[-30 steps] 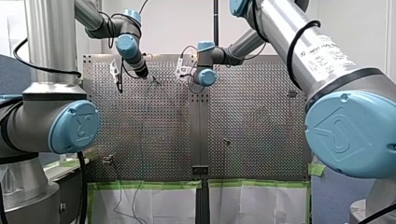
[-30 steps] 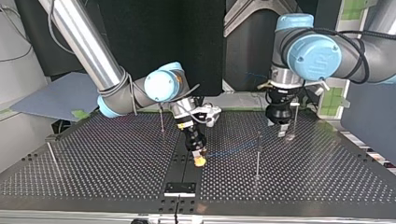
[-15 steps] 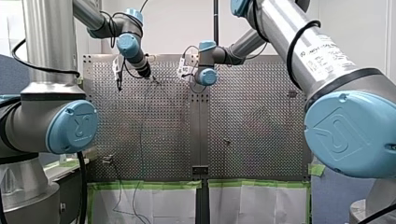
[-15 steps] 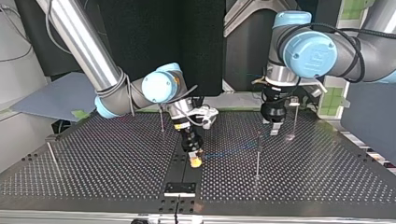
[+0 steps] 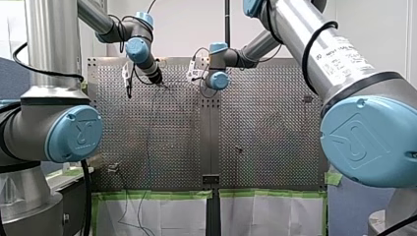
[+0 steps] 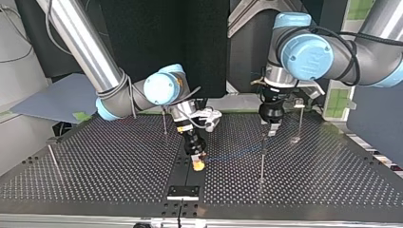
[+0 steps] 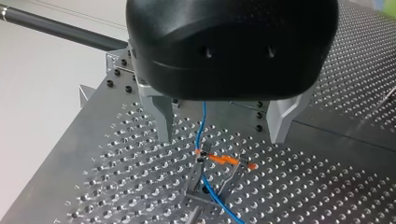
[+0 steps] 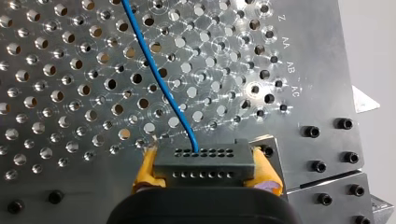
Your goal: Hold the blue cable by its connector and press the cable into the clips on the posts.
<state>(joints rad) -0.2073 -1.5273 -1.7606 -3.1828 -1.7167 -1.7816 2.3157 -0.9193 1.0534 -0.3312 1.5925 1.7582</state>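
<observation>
In the right wrist view the yellow pads (image 8: 149,168) of my right gripper (image 8: 205,173) are shut on a dark grey connector (image 8: 205,161), low over the perforated table. The thin blue cable (image 8: 156,77) leaves the connector and runs away from the gripper. In the top view it stretches from my right gripper (image 6: 198,164) to a thin post (image 6: 262,159). My left gripper (image 7: 223,139) hangs open above that post's orange-tipped clip (image 7: 225,160). The cable (image 7: 201,125) passes between its metal fingers (image 7: 163,119) without touching them. In the top view, my left gripper (image 6: 271,130) is just behind the post.
More thin posts stand on the perforated table (image 6: 119,175): one (image 6: 300,118) near my left arm, one (image 6: 164,121) behind my right gripper, one (image 6: 52,159) at the top view's far left. A black plate (image 6: 183,192) lies at the near edge.
My left gripper has shifted toward the top view's left, closer over the post with the clip. My right gripper has edged slightly the same way, still holding the connector.
</observation>
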